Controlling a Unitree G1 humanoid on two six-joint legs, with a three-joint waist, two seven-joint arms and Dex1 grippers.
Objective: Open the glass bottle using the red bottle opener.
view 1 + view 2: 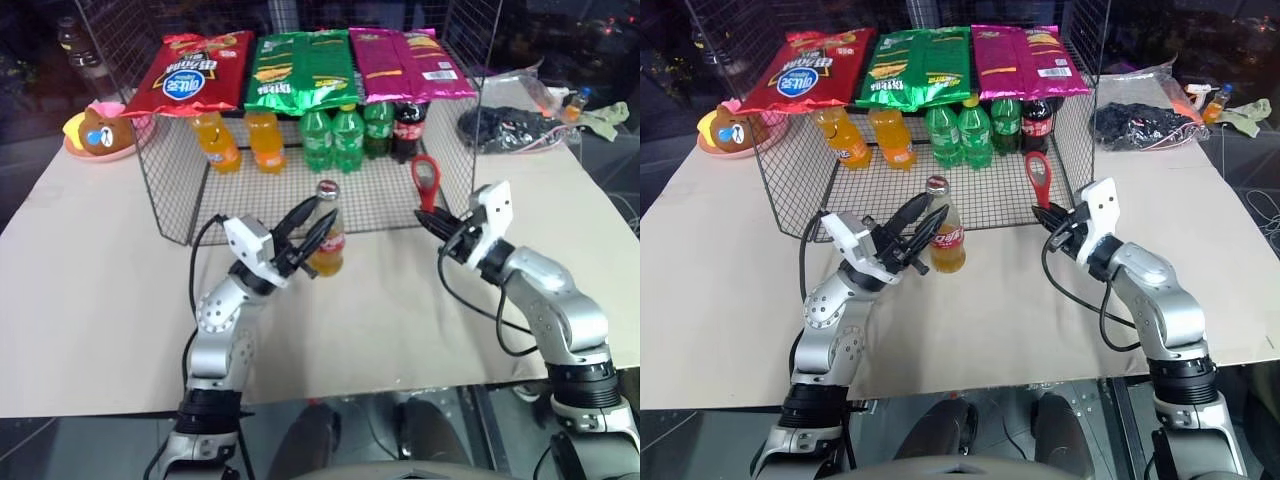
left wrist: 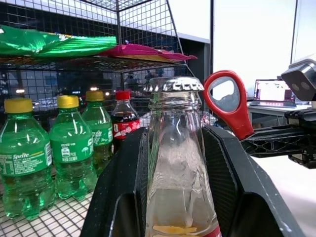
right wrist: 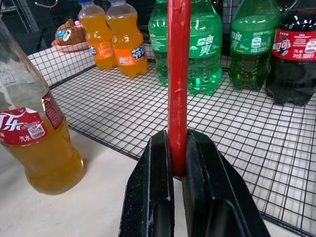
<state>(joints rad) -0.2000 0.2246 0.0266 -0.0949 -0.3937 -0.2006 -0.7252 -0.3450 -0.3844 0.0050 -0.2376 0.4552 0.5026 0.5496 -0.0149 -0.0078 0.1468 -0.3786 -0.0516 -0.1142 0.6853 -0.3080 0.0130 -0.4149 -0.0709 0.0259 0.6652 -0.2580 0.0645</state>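
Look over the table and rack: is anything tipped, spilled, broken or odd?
Nothing stands out. The bottle stands upright, capped, between the left tool's fingers; the opener is upright in the right tool. Rack bottles stand in a row.

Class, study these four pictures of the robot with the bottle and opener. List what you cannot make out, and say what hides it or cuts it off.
- glass bottle: its base, cut off by the left wrist view's lower edge.
- red bottle opener: its ring head, cut off by the right wrist view's top edge.
- Opener's handle end: hidden between the right gripper fingers.
- Bottle's label wording: too small in the head views.
- left gripper: contact with the bottle neck unclear.
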